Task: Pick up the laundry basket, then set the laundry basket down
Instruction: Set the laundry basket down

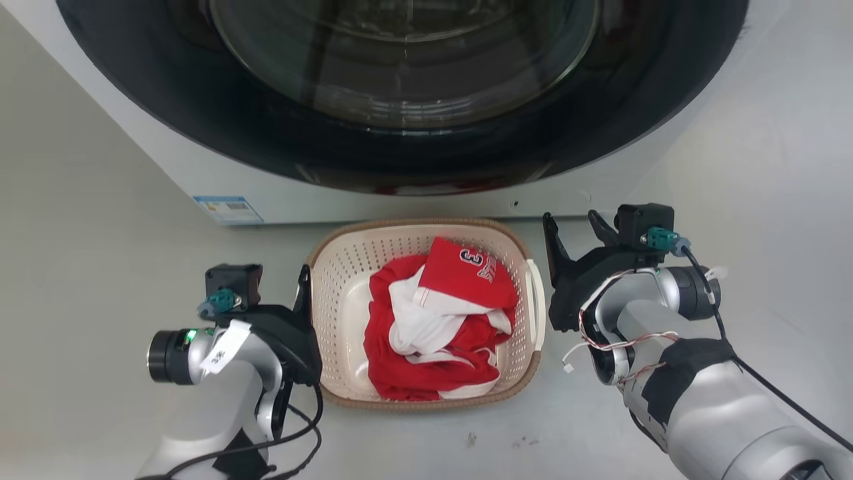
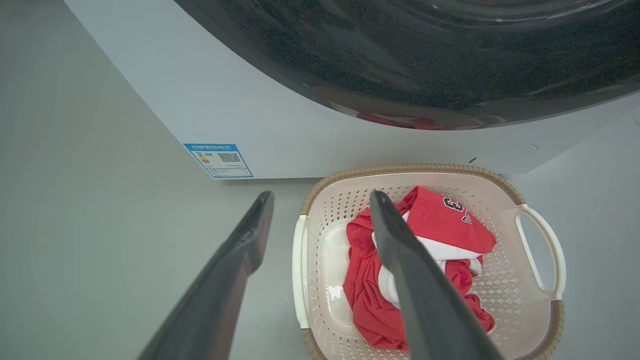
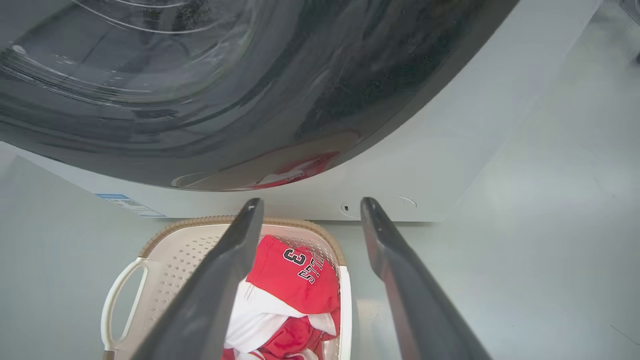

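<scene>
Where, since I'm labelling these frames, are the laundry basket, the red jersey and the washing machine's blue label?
laundry basket [image 1: 343, 300], head view, bare perforated left wall.
red jersey [image 1: 453, 277], head view, red panel beside the 3.
blue label [image 2: 218, 161], left wrist view, sticker's middle.

Laundry basket [image 1: 340, 280]: cream perforated plastic, rounded-rectangular, with a brown woven-look rim [image 1: 413, 223]. One white loop handle [image 1: 537, 300] on each side, left and right. Sits upright and flat on the grey floor [image 1: 100, 267], just in front of the washing machine [image 1: 400, 203], below its dark round door. Holds crumpled red-and-white garments [image 1: 440, 327]; the top piece shows a number 3.
</scene>
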